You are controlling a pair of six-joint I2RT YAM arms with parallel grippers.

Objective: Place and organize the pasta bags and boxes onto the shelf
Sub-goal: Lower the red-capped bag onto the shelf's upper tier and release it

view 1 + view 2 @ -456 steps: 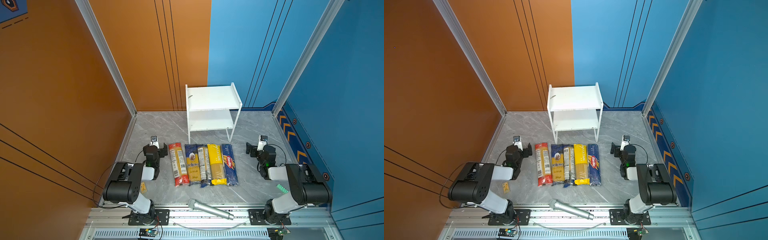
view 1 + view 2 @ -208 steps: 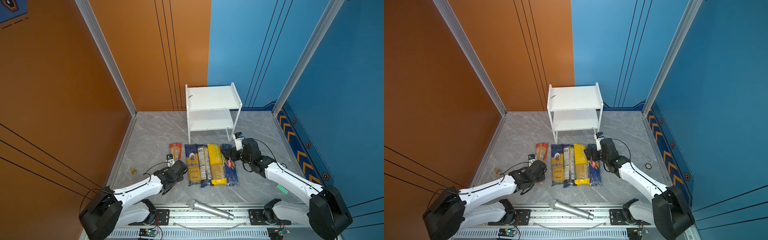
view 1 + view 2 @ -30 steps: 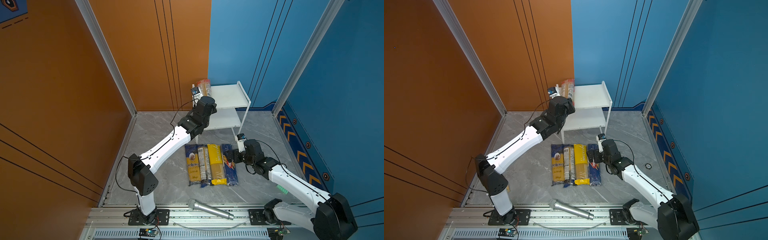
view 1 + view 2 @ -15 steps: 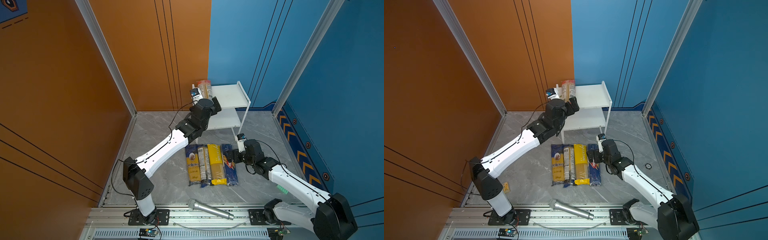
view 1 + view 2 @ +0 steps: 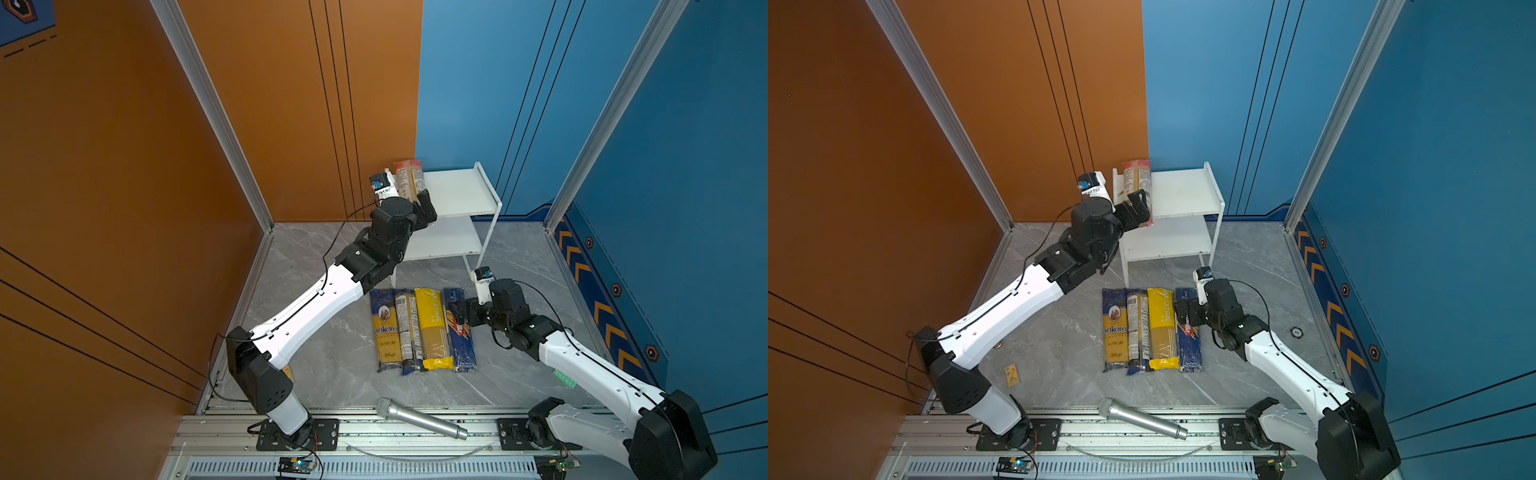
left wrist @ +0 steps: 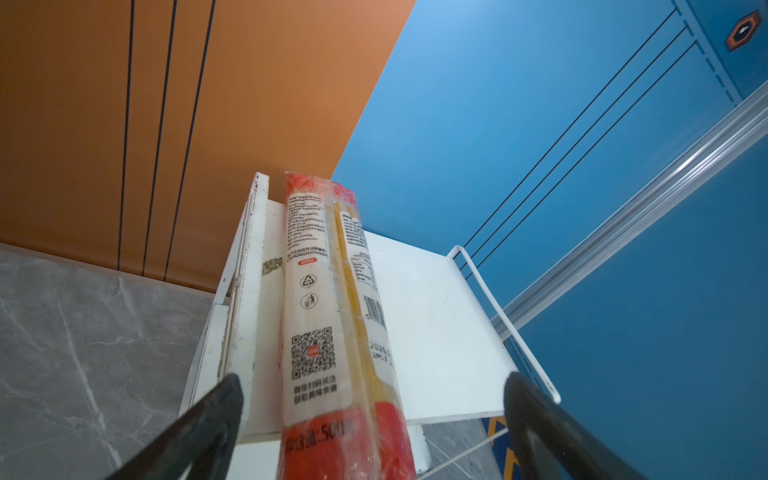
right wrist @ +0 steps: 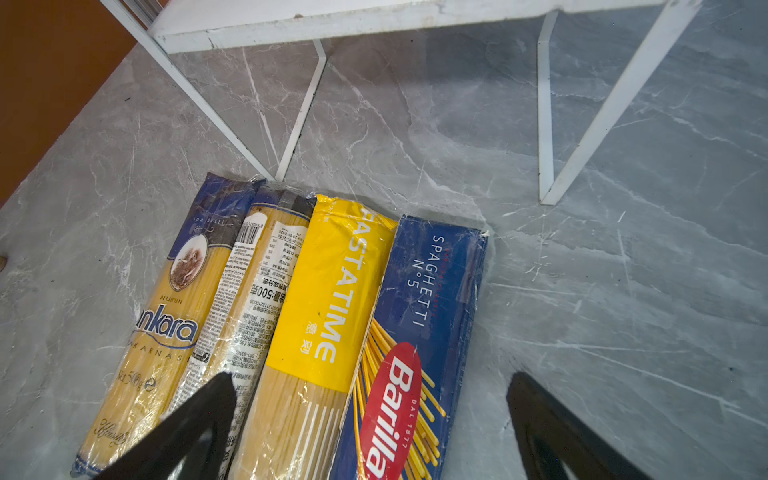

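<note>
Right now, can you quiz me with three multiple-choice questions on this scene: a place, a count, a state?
1. Where on the shelf is the red-ended bag? A) top board B) lower board C) a leg
2. How many pasta packs lie on the floor? A) two B) four C) six
3. The left claw is: A) open B) shut on the bag C) out of view
Answers: A, it lies on the top board; B, four lie side by side; A, its fingers stand clear of the bag.
</note>
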